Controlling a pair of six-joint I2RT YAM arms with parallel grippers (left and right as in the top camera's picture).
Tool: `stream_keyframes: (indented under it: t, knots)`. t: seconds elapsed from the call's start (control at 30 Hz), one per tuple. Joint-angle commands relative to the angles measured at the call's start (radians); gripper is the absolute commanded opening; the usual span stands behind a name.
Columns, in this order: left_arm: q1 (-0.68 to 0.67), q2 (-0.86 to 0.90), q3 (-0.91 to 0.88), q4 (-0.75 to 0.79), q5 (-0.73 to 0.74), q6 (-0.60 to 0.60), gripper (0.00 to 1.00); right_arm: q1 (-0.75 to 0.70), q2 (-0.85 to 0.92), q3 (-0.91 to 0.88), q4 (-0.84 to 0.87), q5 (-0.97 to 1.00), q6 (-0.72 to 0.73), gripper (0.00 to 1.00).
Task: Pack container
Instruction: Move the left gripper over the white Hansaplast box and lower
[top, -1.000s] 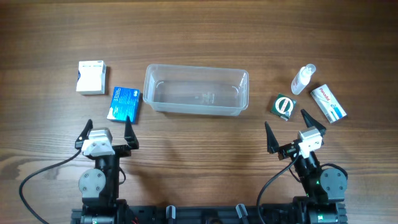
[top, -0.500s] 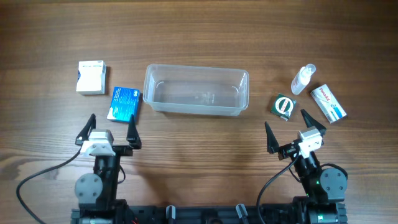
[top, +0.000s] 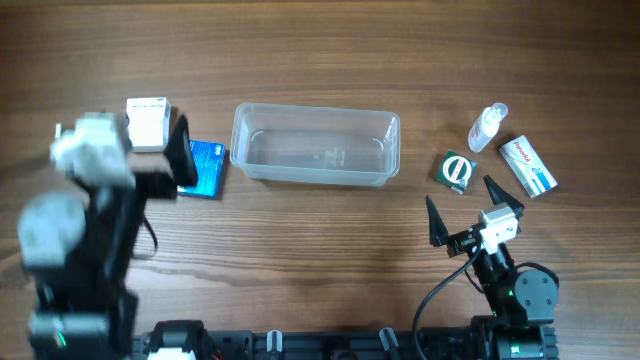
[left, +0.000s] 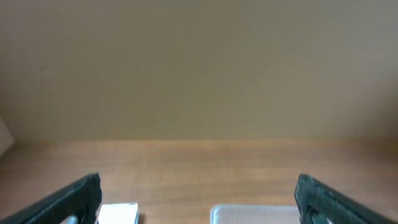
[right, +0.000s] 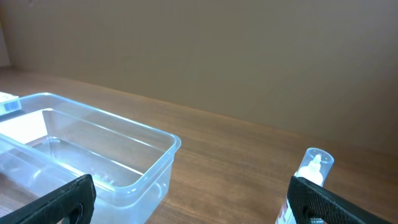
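Observation:
The clear plastic container (top: 315, 146) stands empty at the table's middle; it also shows in the right wrist view (right: 93, 155) and its rim shows in the left wrist view (left: 255, 213). My left gripper (top: 160, 155) is open and empty, raised and blurred above the white box (top: 148, 122) and the blue box (top: 207, 167), partly hiding both. In the left wrist view its jaws (left: 199, 202) are spread wide, with the white box (left: 118, 213) at the bottom edge. My right gripper (top: 460, 197) is open and empty, low near the front edge; its jaws (right: 193, 199) frame the table.
On the right lie a green and white box (top: 457, 170), a small clear bottle (top: 488, 127), also in the right wrist view (right: 314, 165), and a white box with blue print (top: 527, 166). A plain wall rises beyond the table's far edge.
My left arm has risen from its low rest and swung forward and left, now over the white and blue boxes. The right arm and all objects have not moved.

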Motion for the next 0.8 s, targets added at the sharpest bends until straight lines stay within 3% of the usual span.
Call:
stream_keyframes:
  t: [0.0,0.1,0.17,0.33,0.53,0.77]
  knots:
    - [0.005,0.284,0.315,-0.213,0.019,0.137,1.00,-0.004,-0.003,-0.001,0.003,-0.020,-0.009,1.00]
    - [0.064,0.517,0.553,-0.419,0.019,0.139,1.00,-0.004,-0.003,-0.001,0.003,-0.020,-0.009,1.00]
    - [0.115,0.615,0.605,-0.457,0.023,0.139,1.00,-0.004,-0.003,-0.001,0.003,-0.020,-0.009,1.00]
    - [0.226,0.753,0.604,-0.520,0.200,0.297,1.00,-0.004,-0.003,-0.001,0.003,-0.020,-0.009,1.00]
    - [0.344,0.937,0.604,-0.535,0.229,0.291,1.00,-0.004,-0.003,-0.001,0.003,-0.020,-0.009,1.00]
    - [0.345,1.052,0.604,-0.519,0.228,0.292,1.00,-0.004,-0.003,-0.001,0.003,-0.020,-0.009,1.00]
